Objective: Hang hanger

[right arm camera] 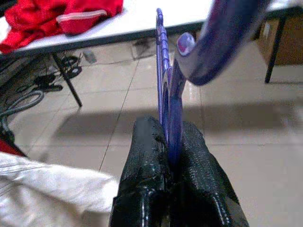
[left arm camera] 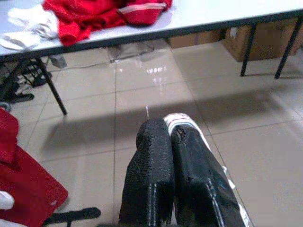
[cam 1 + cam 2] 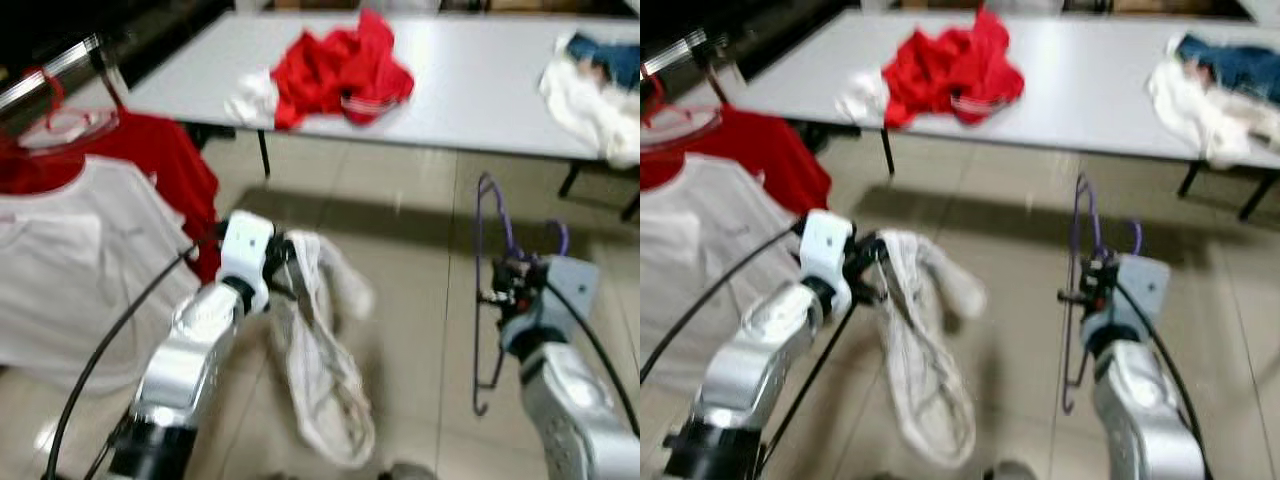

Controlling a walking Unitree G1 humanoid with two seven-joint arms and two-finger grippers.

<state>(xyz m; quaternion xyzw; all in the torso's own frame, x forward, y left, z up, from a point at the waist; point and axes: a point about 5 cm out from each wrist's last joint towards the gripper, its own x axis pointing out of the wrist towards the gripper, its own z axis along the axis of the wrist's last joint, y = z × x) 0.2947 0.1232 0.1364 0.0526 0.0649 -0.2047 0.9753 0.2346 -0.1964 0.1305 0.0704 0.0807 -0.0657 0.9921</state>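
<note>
Purple hanger (image 3: pixel 487 290) hangs upright in the lower right of the head views, its thin wire frame running from a loop at the top down to a small hook-like bend near the floor, with its curved hook end arching over the arm. The right claw (image 1: pixel 169 142) has it pinched: in the right wrist view the two black fingers (image 1: pixel 144 161) press together on the purple wire, which rises straight up from between them.

Left of centre, the left claw (image 3: pixel 283 262) grips a limp white garment (image 3: pixel 320 370) that droops toward the tiled floor (image 3: pixel 420 300). In the left wrist view its fingers (image 2: pixel 151 165) sit tight together with a strip of white cloth showing at their tips.

At the left edge of the frame a white shirt (image 3: pixel 70 260) hangs in front of a red shirt (image 3: pixel 165 160), the latter on a red hanger (image 3: pixel 60 125) hooked over a metal rail (image 3: pixel 50 70) in the upper left corner.

Across the top of the frame stretches a long grey bench (image 3: pixel 470 80) on dark legs. A crumpled red garment (image 3: pixel 340 65) lies on it left of centre, touching a small white cloth (image 3: pixel 252 98) on its left. Near the bench's right end sits a heap of white and blue clothing (image 3: pixel 600 85).
</note>
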